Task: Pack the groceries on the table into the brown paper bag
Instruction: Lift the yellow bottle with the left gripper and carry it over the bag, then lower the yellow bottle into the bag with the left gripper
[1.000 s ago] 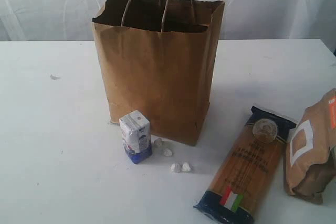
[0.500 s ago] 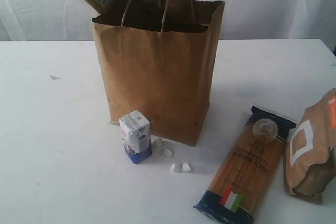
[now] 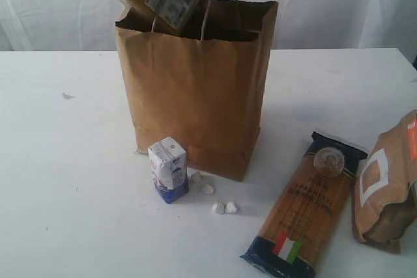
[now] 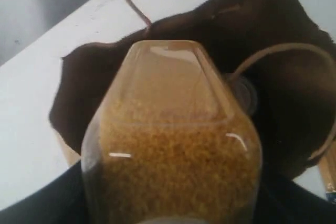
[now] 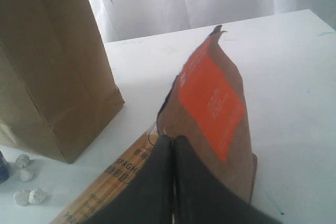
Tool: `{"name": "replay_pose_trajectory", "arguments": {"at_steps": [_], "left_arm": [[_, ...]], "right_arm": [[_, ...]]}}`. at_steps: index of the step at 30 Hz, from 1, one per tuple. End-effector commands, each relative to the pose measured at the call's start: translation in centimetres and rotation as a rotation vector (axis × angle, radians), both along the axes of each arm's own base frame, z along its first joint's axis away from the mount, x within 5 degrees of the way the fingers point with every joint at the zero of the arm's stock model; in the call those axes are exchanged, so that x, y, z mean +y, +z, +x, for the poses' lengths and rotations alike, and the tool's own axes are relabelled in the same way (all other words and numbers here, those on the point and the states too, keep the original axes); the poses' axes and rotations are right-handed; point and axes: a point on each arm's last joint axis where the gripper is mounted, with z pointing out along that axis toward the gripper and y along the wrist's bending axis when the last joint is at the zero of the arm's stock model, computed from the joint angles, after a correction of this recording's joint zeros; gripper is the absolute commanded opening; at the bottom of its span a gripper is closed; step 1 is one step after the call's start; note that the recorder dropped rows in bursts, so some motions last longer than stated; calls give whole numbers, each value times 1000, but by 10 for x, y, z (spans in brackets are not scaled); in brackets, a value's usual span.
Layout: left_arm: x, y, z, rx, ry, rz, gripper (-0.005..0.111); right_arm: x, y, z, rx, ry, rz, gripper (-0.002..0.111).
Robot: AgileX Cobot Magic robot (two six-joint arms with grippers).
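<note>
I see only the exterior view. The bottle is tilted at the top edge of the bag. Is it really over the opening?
Observer: Yes. In the left wrist view the far end of the bottle is over the dark mouth of the bag.
Operator: Is anything inside?
Observer: A round greyish thing shows inside, beside the bottle. I cannot tell what it is.
Operator: And the other arm? I do not see it.
Observer: The right tool is shut and holds nothing, close by the pouch.
</note>
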Motion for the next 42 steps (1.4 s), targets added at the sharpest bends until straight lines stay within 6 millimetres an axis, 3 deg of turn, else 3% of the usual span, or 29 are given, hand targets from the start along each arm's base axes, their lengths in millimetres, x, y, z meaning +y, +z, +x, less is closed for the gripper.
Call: {"name": "replay_pose_trajectory", "arguments": {"at_steps": [1, 6, 11, 21, 26, 35, 38, 42], "left_arm": [[-3, 10, -9, -2, -61, -46, 0], [-11, -7, 1, 69, -78, -40, 0], [-22, -37, 20, 134, -106, 1, 0], [-35, -65, 32, 208, -172, 5, 0], [-40, -55, 28, 195, -210, -90, 0], [-37, -7, 12, 92, -223, -213, 0], [-38, -8, 12, 100, -230, -207, 0], [-43, -28, 18, 207, -231, -175, 0]], "right_arm": [[0, 0, 0, -12, -5, 0, 0], [0, 0, 0, -12, -5, 0, 0], [0, 0, 0, -14, -5, 0, 0], [0, 0, 0, -12, -5, 0, 0], [0, 0, 0, -12, -5, 0, 0], [0, 0, 0, -16, -5, 0, 0], [0, 0, 0, -16, -5, 0, 0], [0, 0, 0, -13, -5, 0, 0]]}}
